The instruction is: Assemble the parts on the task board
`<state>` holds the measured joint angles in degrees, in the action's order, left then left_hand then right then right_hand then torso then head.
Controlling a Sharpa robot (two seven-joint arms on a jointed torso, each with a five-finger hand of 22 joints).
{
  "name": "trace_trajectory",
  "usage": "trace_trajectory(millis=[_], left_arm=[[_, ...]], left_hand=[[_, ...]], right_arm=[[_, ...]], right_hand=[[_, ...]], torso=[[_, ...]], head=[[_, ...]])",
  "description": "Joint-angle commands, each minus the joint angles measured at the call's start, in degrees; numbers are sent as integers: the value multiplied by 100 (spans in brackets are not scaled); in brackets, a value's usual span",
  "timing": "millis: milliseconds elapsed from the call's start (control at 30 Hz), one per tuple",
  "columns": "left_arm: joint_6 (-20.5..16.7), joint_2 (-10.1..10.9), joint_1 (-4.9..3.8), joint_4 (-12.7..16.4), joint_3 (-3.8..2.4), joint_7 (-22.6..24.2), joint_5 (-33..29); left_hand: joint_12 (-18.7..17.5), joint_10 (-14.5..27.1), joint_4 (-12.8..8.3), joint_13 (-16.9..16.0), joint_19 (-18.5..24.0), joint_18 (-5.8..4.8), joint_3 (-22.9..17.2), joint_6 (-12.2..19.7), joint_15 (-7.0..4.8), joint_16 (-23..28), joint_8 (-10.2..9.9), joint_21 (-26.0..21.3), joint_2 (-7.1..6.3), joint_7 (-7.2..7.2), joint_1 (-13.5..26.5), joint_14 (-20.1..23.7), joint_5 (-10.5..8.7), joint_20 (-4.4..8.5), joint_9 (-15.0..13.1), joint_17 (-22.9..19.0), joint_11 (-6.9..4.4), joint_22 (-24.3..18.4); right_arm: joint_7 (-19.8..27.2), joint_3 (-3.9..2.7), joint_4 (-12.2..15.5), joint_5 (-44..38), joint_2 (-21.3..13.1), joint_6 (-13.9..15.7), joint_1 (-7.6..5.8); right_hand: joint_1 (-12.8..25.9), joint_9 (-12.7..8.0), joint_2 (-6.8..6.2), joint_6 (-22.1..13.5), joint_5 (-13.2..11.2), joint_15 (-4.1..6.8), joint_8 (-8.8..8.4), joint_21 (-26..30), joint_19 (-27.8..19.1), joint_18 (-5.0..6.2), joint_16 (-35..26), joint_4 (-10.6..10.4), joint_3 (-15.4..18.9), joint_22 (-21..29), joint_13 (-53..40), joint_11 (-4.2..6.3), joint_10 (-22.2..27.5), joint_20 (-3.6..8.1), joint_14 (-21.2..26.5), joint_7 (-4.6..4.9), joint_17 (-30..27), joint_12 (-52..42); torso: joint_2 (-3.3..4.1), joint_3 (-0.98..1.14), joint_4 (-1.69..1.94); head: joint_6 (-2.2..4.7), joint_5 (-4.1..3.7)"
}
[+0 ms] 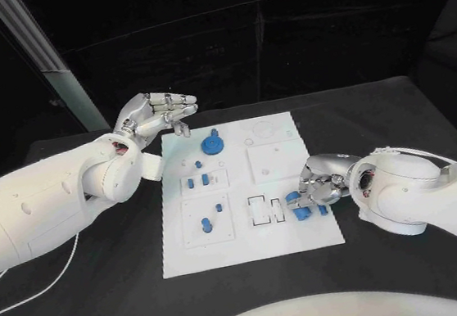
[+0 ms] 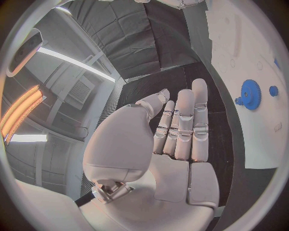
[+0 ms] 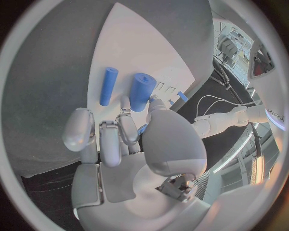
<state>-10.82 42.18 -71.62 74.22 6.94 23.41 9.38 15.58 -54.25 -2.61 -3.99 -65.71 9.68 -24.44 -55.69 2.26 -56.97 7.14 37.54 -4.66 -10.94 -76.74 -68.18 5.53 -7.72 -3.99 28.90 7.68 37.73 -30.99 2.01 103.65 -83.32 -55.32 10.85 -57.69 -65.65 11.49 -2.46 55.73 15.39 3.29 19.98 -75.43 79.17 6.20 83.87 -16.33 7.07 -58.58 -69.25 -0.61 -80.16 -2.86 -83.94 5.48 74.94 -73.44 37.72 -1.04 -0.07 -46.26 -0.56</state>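
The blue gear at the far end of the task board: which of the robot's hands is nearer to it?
Left. The left hand is raised just beyond the board's far left corner, close to the blue gear. The right hand is down at the task board's near right edge, well away.

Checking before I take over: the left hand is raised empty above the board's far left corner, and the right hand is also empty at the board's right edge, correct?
Correct. The left hand is raised and empty, and the right hand is still empty too: in the right wrist view its fingers are only closing toward a thick blue cylinder at the task board's right edge.
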Motion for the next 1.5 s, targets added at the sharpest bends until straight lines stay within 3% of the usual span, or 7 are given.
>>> trace_trajectory(millis=[33, 200, 267, 567, 800, 1167, 1500], left_arm=[[76, 7, -5, 6, -1, 22, -7], [85, 8, -5, 4, 1, 10, -7], [88, 8, -4, 5, 1, 6, -7], [96, 6, 3, 0, 4, -2, -7], [102, -4, 8, -6, 6, -4, -7], [106, 5, 9, 4, 7, -9, -7], [123, 1, 8, 19, 7, -15, -7]], left_hand=[[20, 39, 40, 9, 45, 77, -8, 20, -2, 7, 34, -29, 1, -16, 36, 28, -8, -6, 8, -5, -17, -6], [26, 43, 48, 9, 45, 77, -5, 24, -1, 5, 36, -33, 5, -15, 47, 28, -8, -7, 9, -7, -17, -8], [26, 43, 48, 9, 45, 77, -5, 24, -1, 5, 36, -33, 5, -15, 47, 28, -8, -7, 9, -7, -17, -8], [26, 43, 48, 9, 45, 77, -5, 24, -1, 5, 36, -33, 5, -15, 47, 28, -8, -7, 9, -7, -17, -8], [26, 43, 48, 9, 45, 77, -5, 24, -1, 5, 36, -33, 5, -15, 47, 28, -8, -7, 9, -7, -17, -8], [26, 43, 48, 9, 45, 77, -5, 24, -1, 5, 36, -33, 5, -15, 47, 28, -8, -7, 9, -7, -17, -8], [36, 53, 54, 9, 47, 78, -4, 31, 0, 4, 39, -38, 8, -13, 54, 31, -7, -9, 10, -11, -18, -11]], right_arm=[[-87, 41, -59, -80, 66, -295, 83], [-86, 41, -88, -114, 129, -282, 114], [-89, 41, -89, -123, 137, -196, 120], [93, 37, 152, 88, -55, 734, 127], [282, 29, 420, 391, -217, 1232, 119], [397, 23, 493, 674, -85, 1313, 113], [270, 21, 271, 732, 345, 1065, 111]], right_hand=[[-33, -7, 40, -56, 11, -11, -28, -22, 12, -73, 36, -9, 40, -5, -6, -28, 4, -16, -390, 3, 334, -19], [-237, 51, 88, -92, 70, -14, 43, -49, 15, -80, 46, 35, 71, -55, -63, -29, 0, -22, -391, 4, 356, -27], [-376, 83, 142, -98, 226, -12, 84, -56, 12, -80, 51, 76, 60, -65, -89, -25, -4, -21, -392, -1, 367, -28], [-639, 193, 336, -129, 1036, 3, 204, -70, -2, -76, 74, 91, 93, -74, -178, -8, -33, -7, -399, -15, 415, -16], [-671, 223, 373, -124, 1270, 10, 231, -85, 4, -79, 85, 63, 121, -99, -209, 0, -48, -2, -404, -22, 440, -13], [-644, 239, 411, -109, 1346, 13, 245, -94, 8, -81, 92, 17, 143, -115, -227, 6, -60, 1, -406, -29, 454, -11], [-347, 312, 533, 37, 1292, 44, 298, -104, 8, -81, 96, -36, 288, -131, -264, 48, -90, 25, -408, -86, 467, 11]], torso=[[-4, 0, -4], [-4, -1, -1], [-5, -1, -6], [-11, 1, -7], [-6, -10, 4], [1, -9, 1], [9, -10, 16]], head=[[-15, 7], [-27, 9], [-18, 5], [-1, 13], [27, 0], [4, 28], [-6, 43]])
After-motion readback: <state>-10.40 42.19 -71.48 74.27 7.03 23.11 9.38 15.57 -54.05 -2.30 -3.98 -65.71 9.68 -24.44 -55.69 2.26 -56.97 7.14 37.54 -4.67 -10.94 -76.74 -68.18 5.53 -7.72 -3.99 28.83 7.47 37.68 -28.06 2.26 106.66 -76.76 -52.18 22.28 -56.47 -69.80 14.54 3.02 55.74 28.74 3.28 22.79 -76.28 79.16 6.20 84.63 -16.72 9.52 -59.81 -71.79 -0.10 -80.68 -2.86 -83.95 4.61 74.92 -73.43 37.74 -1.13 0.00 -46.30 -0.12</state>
